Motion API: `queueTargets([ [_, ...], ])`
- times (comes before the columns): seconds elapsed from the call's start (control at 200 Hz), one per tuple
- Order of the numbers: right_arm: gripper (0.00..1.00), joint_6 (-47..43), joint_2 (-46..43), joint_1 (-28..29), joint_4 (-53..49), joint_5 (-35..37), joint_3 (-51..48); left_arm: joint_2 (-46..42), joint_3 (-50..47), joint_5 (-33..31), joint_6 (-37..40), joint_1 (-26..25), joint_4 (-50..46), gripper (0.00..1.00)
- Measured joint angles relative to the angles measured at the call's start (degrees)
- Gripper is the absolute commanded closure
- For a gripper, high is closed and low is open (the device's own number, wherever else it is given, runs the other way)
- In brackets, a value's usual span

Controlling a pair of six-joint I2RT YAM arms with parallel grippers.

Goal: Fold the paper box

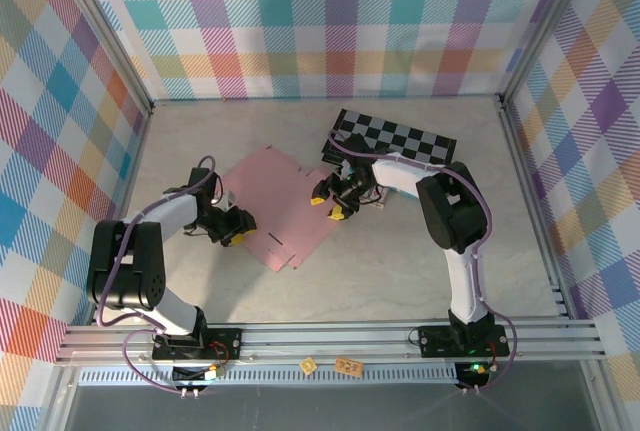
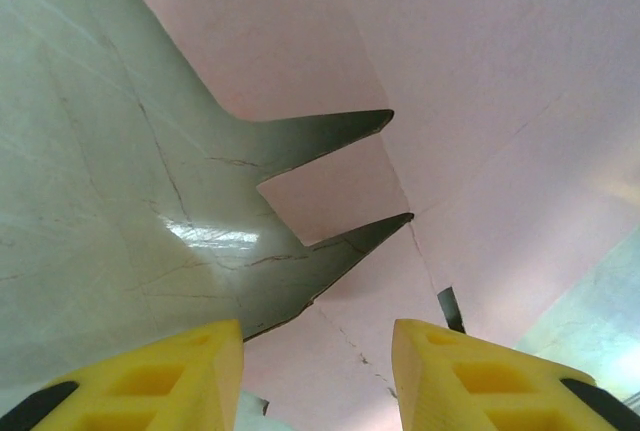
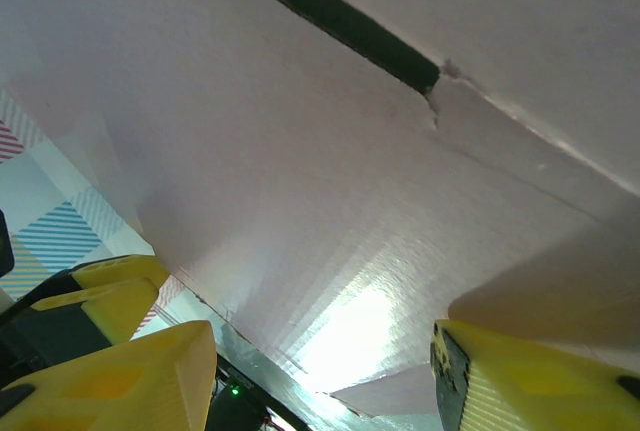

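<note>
Lying mostly flat near the middle of the pale marble-patterned table (image 1: 400, 271), the dusty-pink die-cut cardboard sheet that is to become the paper box (image 1: 280, 201) shows no standing walls and no tucked flaps in the overhead view. The left gripper (image 1: 237, 235) sits at the sheet's left near edge. Its yellow fingers are apart, with the notched tabs of that edge just ahead of them and nothing pinched between. The right gripper (image 1: 329, 208) is at the sheet's right far edge, close to the black-and-grey checkered board (image 1: 400, 136). Its fingers are also spread wide, and the pink card looms over them, so that edge may be lifted a little. I judge the task barely begun: at most one edge is being raised, and every panel, flap and tab is left to fold and close.
</note>
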Motion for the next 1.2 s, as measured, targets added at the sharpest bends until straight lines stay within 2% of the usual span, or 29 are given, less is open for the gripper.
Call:
queueTargets([
  [0.24,0.41,-1.11,0.7,0.0,-1.31,-0.02,0.87,0.0,1.64,-4.35,3.17,-1.09,-1.46,0.5],
  [0.415,0.41,-1.92,1.05,0.0,-1.84,-0.02,1.46,-0.07,1.64,-6.88,4.04,-1.09,-1.7,0.51],
  [0.925,0.41,-2.32,1.46,-0.11,-2.12,-0.44,1.49,1.31,1.64,-1.75,5.03,-2.12,-1.33,0.52],
  [1.2,0.41,-2.62,2.25,-0.63,-2.51,-1.77,1.97,-0.09,1.57,3.58,3.89,-2.21,-1.31,0.59],
])
